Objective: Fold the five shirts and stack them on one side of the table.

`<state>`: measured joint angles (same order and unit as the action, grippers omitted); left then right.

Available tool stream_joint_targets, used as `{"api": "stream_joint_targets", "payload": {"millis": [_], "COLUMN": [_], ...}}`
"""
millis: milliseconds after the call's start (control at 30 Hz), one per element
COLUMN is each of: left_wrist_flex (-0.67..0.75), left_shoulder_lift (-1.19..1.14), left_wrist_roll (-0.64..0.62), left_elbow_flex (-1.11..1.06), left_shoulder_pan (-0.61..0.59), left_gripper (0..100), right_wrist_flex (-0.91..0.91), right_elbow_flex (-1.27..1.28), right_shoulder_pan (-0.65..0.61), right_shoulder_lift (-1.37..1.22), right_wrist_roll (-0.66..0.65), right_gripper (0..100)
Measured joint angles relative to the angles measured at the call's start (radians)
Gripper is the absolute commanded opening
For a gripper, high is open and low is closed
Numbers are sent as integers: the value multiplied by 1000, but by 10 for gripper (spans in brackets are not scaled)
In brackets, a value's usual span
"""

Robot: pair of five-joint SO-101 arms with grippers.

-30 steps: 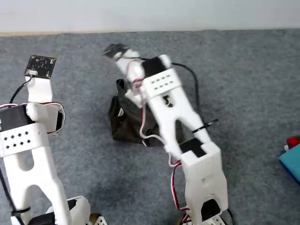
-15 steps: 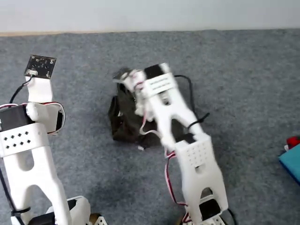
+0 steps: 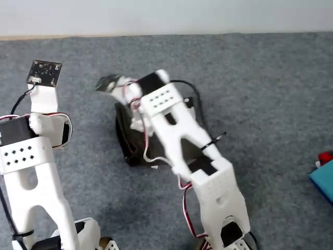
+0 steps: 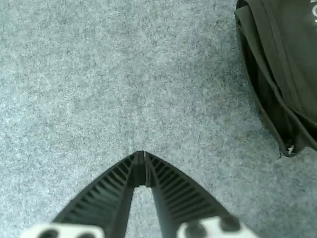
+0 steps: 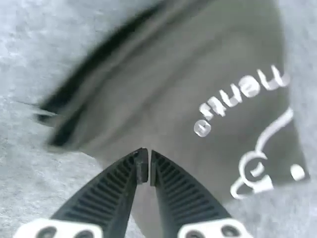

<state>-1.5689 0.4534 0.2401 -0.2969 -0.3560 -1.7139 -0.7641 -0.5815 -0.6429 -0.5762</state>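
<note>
A dark folded shirt [image 3: 126, 141] lies on the grey carpeted table [image 3: 260, 94], near the middle. The right arm reaches over it and covers most of it in the high view. My right gripper [image 5: 144, 161] is shut, its tips low over the shirt [image 5: 198, 64], next to white print and close to a folded edge. Nothing shows between its fingers. My left gripper [image 4: 144, 157] is shut over bare carpet, with one edge of the shirt [image 4: 282, 74] off to its side. The left arm [image 3: 31, 151] stands at the table's left, apart from the shirt.
A blue object with a red part [image 3: 323, 176] sits at the right edge of the table. A pale wall [image 3: 166, 15] runs along the far side. Open carpet lies to the right and behind the shirt.
The right arm has swung leftward across the shirt, and the shirt's left edge has shifted a little to the left. The left arm has not moved.
</note>
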Motion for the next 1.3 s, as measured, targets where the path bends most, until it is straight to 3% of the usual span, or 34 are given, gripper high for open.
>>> {"api": "stream_joint_targets", "payload": {"millis": [167,300,833,1000,1300], "left_wrist_flex": [0,12,49,49,51], "left_shoulder_lift": [0,0,0,0,0], "left_wrist_roll": [0,0,0,0,0], "left_elbow_flex": [0,0,0,0,0], "left_shoulder_pan": [0,0,-229,-238,-238], "left_gripper": [3,3,3,3,3], "right_wrist_flex": [-35,-38,-14,-3,-40], "right_elbow_flex": [0,2,89,71,25], "right_shoulder_pan": [109,94,-272,-259,-115], "right_shoulder_lift": [-2,-3,-60,-58,12], "right_wrist_roll": [0,0,98,100,100], "right_gripper": [10,10,10,10,10]}}
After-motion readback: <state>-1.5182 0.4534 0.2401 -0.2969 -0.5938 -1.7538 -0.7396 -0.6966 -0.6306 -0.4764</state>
